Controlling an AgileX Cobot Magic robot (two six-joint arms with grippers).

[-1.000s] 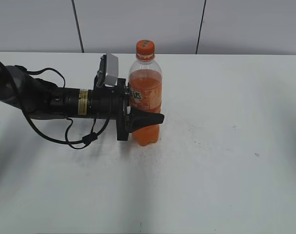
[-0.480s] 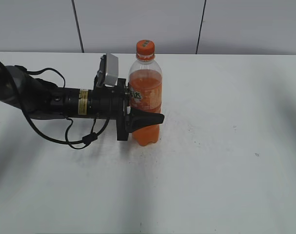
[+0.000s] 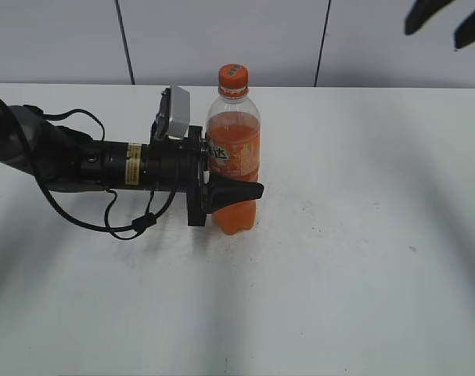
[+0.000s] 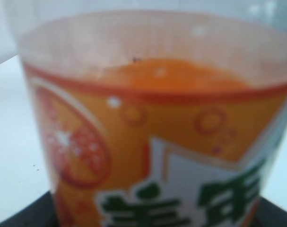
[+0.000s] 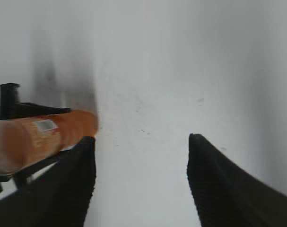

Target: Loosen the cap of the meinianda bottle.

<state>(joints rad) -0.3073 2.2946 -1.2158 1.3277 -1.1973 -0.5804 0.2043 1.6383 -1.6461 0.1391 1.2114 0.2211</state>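
Observation:
The meinianda bottle (image 3: 234, 157) stands upright on the white table, with orange drink inside and the small orange cap (image 3: 232, 77) on top. My left gripper (image 3: 249, 178) reaches in from the left and is shut on the bottle's labelled middle. The near finger (image 3: 241, 190) crosses in front of the bottle. The left wrist view is filled by the label (image 4: 152, 142). My right gripper (image 3: 444, 22) hangs high at the top right, open and empty, far from the cap. In the right wrist view its jaws (image 5: 141, 142) stand wide apart, with the bottle (image 5: 44, 135) at the left edge.
The white table (image 3: 354, 258) carries only small dark specks. A grey wall with dark seams (image 3: 322, 43) runs behind it. The left arm's body and cables (image 3: 88, 168) lie across the table's left side.
My right gripper has come into the exterior view at the top right, and its shadows have shifted across the table. The left gripper and the bottle have not moved.

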